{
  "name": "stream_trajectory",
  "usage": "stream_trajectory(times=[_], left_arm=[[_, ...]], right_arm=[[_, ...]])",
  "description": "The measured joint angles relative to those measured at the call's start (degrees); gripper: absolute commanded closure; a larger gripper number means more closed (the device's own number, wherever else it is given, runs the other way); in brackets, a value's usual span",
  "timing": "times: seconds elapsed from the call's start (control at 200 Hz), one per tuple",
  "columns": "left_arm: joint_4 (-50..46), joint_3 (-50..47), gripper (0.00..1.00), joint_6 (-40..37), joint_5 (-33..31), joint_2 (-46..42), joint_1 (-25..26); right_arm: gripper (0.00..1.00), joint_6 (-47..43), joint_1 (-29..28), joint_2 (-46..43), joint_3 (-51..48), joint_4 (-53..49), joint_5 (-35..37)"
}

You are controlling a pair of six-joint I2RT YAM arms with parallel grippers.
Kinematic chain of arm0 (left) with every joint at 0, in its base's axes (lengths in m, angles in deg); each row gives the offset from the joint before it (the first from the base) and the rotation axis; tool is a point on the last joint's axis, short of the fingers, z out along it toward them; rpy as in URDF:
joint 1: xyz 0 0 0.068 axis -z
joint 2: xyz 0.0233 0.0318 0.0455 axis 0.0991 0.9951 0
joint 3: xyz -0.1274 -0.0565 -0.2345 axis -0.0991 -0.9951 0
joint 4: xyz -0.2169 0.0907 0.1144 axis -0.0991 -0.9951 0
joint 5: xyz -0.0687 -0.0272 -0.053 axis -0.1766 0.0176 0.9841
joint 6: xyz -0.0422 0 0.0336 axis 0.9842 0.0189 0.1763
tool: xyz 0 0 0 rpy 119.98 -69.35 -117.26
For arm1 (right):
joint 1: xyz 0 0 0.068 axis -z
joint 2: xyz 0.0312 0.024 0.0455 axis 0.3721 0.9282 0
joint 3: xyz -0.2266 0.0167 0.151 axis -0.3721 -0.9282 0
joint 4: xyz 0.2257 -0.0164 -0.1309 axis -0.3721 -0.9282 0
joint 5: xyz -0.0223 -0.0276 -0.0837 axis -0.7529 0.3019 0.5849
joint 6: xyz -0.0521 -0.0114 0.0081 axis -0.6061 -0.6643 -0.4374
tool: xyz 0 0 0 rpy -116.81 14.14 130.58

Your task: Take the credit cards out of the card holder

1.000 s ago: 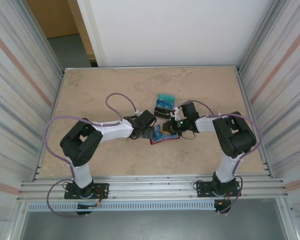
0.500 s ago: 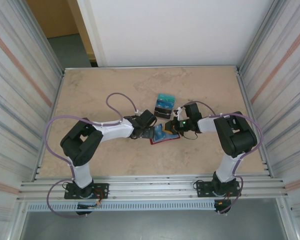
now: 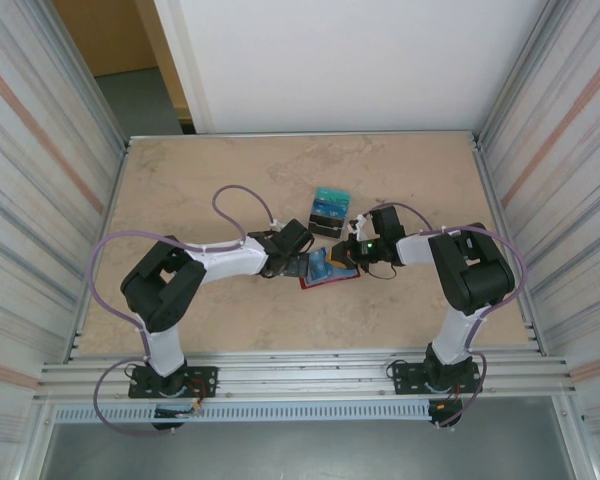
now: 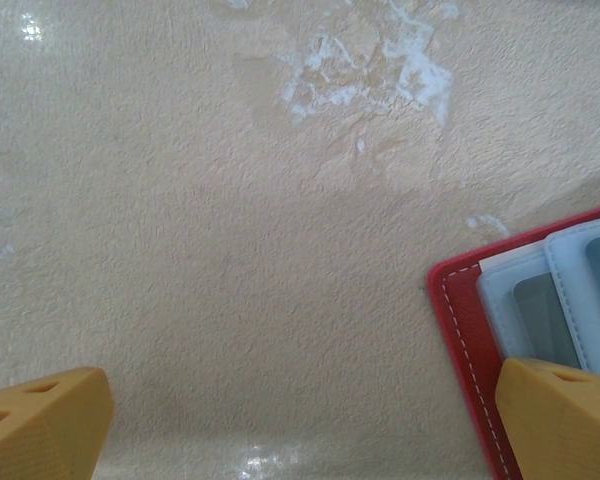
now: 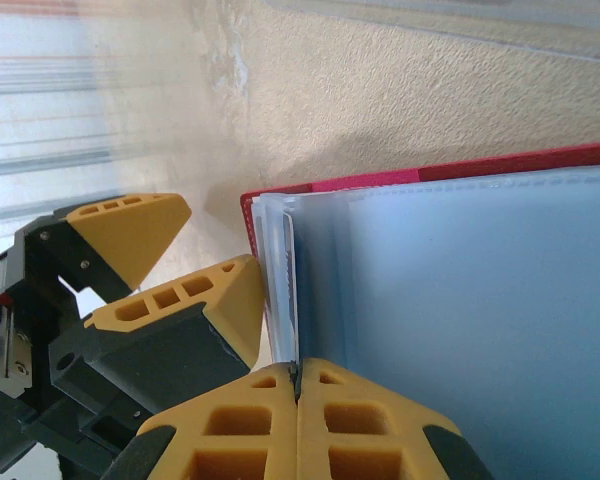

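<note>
Right claw (image 5: 298,385) shifted slightly — pinching card holder (image 5: 430,170) pocket.

The right tool (image 5: 298,378) has its yellow pads pressed together at the near edge of the card holder (image 5: 450,170), pinching a thin, clear pocket leaf that stands upright from it. Pale blue-grey pockets spread to the right of that leaf, framed by the red rim. Just left of the card holder, the left tool (image 5: 216,240) rests with its fingers apart on the beige counter (image 5: 430,90).

No writing, label or number can be read anywhere.
</note>
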Motion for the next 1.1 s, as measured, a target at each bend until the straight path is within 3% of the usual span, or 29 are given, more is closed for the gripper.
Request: stream_trajectory(times=[0.486,1.097], left_arm=[[-2.4,5.9,0.01,-2.6,0.0,0.0,3.0],[-2.3,4.0,0.01,-2.3,0.0,1.7,2.1]], right_arm=[[0.93,-0.2,0.0,0.0,0.0,-1.2,0.3],[0.94,-0.2,0.1,0.0,0.0,-1.2,0.4]])
